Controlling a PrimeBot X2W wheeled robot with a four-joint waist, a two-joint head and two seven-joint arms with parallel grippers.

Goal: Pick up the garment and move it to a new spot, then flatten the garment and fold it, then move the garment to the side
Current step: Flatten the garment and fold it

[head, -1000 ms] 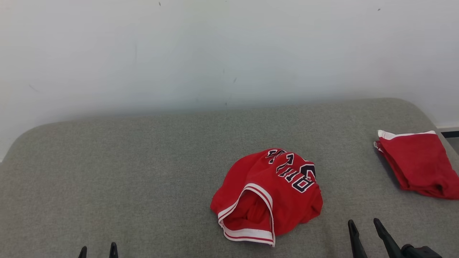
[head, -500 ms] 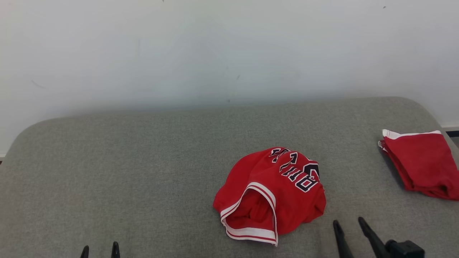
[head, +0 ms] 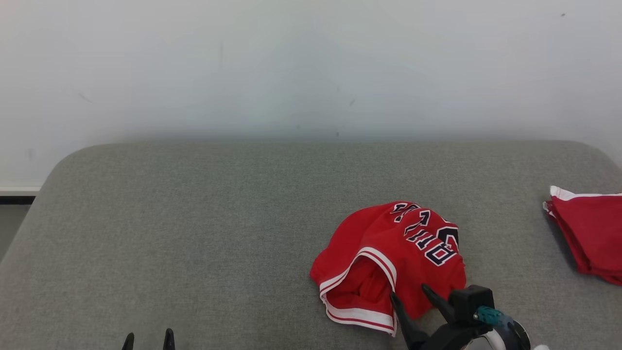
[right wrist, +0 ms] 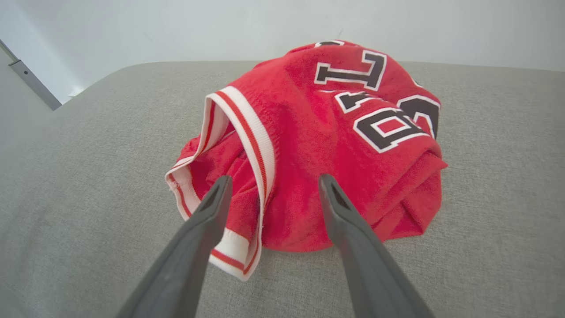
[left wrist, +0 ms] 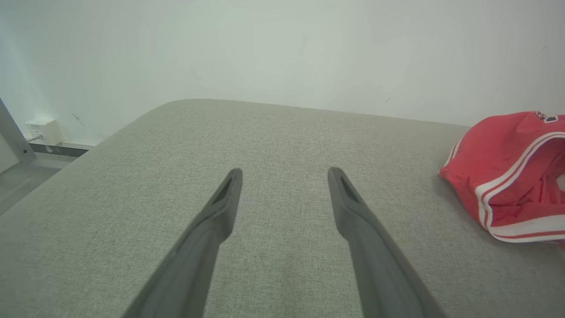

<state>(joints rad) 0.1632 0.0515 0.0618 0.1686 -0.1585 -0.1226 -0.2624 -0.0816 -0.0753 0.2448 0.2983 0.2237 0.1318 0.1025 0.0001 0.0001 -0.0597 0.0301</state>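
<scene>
The garment (head: 384,253) is a crumpled red jersey with white-and-red trim and dark lettering, lying right of centre on the grey padded surface (head: 194,218). My right gripper (head: 409,291) is open at the garment's near edge, its fingertips over the cloth. In the right wrist view, the open right gripper (right wrist: 273,179) straddles the trimmed hem of the garment (right wrist: 335,123), and I cannot tell whether it touches. My left gripper (head: 148,335) stands open at the lower left, far from the cloth. In the left wrist view, the left gripper (left wrist: 282,172) is above bare surface, with the garment (left wrist: 507,172) off to the right.
A second red cloth (head: 590,233), folded, lies at the right edge of the surface. A pale wall (head: 291,73) rises behind the far edge. The surface's left end drops to the floor (left wrist: 17,181), where a small white box (left wrist: 42,130) sits by the wall.
The camera has shifted, so the whole scene sits further right. My right gripper has come left and forward from the bare surface onto the garment's near edge. The left gripper has stayed put.
</scene>
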